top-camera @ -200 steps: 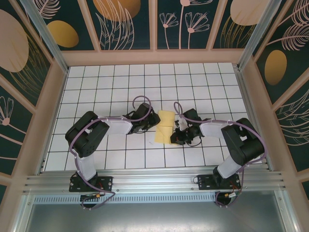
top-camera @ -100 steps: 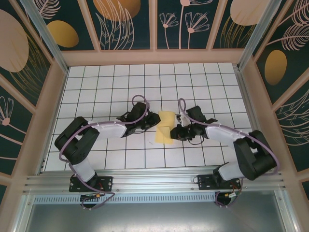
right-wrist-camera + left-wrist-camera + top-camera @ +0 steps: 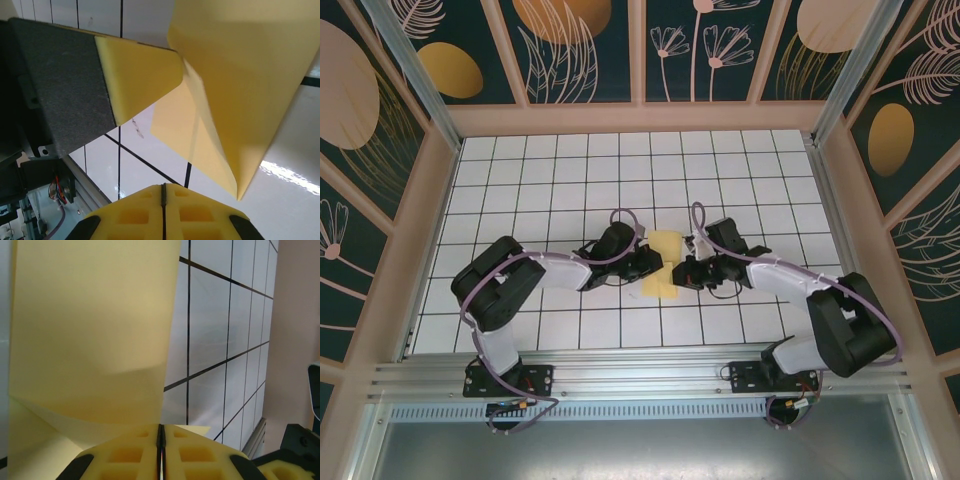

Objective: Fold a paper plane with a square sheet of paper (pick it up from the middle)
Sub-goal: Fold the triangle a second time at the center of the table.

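Top external: the square sheet of paper [image 3: 663,247] looks light and floppy; pinch mid-crease. Left gripper [image 3: 649,267] and right gripper [image 3: 677,272] each shut.

Bright, even overhead light, faint soft shadows on glossy white black-gridded tabletop [image 3: 520,190], glare patch in right wrist view, close thin pale-yellow paper sheet [image 3: 90,330] softly blurred.

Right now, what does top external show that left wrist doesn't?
Top external: both whole arms, with the left gripper and right gripper flanking the folded square sheet of paper at mid-table. Left wrist: the left gripper's yellow pads shut to a thin seam at the base of a lifted flap of the sheet. Both: the yellow sheet and the white grid table.
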Tool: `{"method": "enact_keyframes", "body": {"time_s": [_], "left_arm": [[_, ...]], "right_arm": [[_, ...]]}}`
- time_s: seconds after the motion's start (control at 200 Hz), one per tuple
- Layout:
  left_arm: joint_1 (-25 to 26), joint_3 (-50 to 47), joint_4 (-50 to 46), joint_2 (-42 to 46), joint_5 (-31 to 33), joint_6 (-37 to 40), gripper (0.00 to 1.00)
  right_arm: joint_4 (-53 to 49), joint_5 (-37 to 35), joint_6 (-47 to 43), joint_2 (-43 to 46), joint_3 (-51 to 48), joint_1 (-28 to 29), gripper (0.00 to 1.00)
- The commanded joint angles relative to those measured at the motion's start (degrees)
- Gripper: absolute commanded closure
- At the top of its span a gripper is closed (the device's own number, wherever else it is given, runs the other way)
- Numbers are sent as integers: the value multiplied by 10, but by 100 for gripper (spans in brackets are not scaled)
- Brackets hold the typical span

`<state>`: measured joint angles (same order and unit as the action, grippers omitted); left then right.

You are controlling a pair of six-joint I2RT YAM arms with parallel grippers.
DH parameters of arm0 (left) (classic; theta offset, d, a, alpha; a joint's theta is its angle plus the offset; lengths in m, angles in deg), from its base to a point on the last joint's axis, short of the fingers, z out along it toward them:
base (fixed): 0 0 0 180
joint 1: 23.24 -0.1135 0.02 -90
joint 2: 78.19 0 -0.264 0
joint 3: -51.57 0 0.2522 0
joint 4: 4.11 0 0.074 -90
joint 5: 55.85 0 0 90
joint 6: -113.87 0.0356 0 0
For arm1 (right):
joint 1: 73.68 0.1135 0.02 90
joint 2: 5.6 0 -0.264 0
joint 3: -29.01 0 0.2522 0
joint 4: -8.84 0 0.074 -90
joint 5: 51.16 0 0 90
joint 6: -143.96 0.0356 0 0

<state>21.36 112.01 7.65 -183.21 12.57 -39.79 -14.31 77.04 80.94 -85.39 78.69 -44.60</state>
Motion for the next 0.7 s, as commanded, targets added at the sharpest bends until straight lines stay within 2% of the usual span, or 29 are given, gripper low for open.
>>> {"method": "enact_keyframes", "body": {"time_s": [0.0, 0.696], "left_arm": [[1, 21, 14, -18, -6, 1, 88], [1, 25, 4, -64, -2, 19, 82]], "right_arm": [[20, 17, 7, -24, 13, 11, 91], [56, 30, 20, -168, 75, 19, 92]]}}
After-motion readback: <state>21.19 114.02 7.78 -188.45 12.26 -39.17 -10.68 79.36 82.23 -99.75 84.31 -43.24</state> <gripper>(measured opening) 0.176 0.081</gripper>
